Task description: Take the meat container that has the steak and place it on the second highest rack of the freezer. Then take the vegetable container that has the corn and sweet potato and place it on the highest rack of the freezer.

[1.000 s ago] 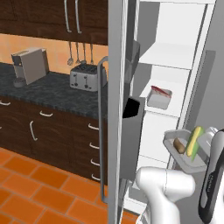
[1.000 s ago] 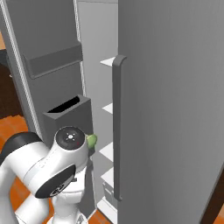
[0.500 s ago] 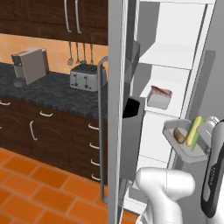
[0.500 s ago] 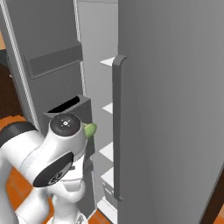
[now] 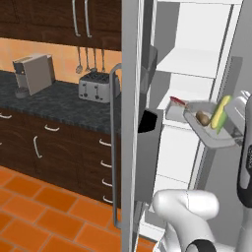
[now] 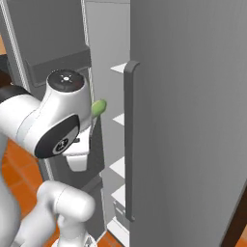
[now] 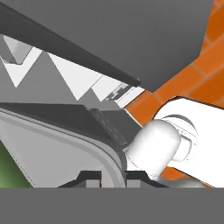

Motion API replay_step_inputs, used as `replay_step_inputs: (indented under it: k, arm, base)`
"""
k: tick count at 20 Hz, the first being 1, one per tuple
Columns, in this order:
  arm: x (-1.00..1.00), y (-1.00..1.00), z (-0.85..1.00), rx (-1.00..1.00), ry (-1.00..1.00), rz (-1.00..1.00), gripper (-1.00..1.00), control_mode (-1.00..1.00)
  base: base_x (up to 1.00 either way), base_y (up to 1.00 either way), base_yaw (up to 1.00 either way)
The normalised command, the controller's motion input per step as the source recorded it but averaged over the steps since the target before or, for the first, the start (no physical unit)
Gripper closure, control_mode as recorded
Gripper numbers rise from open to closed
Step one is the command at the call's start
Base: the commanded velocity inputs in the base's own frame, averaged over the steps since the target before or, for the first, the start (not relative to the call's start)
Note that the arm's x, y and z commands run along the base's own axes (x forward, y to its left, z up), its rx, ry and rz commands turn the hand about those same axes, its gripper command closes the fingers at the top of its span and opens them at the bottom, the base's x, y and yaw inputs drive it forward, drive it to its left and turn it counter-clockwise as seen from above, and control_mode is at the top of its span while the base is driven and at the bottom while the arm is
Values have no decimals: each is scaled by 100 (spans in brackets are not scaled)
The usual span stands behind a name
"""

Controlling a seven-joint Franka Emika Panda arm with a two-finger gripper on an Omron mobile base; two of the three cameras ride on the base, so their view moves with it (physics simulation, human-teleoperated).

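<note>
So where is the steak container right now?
In the left base view, the steak container sits on a white shelf inside the open freezer, just left of and behind the raised tray holding the corn.

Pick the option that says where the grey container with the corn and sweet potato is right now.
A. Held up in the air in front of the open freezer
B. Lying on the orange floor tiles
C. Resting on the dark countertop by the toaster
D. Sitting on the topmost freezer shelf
A: the vegetable container, with the corn and sweet potato, hangs tilted before the open freezer's shelves, resting on none.
</note>
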Motion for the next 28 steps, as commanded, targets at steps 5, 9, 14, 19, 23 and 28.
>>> replay_step_inputs:
  k: [5,9,14,19,23,28]
  arm:
    - [80,15,23,0,-22,-17,100,-100]
    - [93,17,9,0,-32,-20,100,-100]
    - [24,6,9,0,-35,-15,100,-100]
    - [84,0,17,-1,1,-6,100,-100]
    - [83,-20,26,0,19,0,100,-100]
    - [51,-47,32,0,11,0,100,-100]
  base:
    - [0,0,0]
    - [0,0,0]
    - [0,0,0]
    - [0,0,0]
    - [0,0,0]
    - [0,0,0]
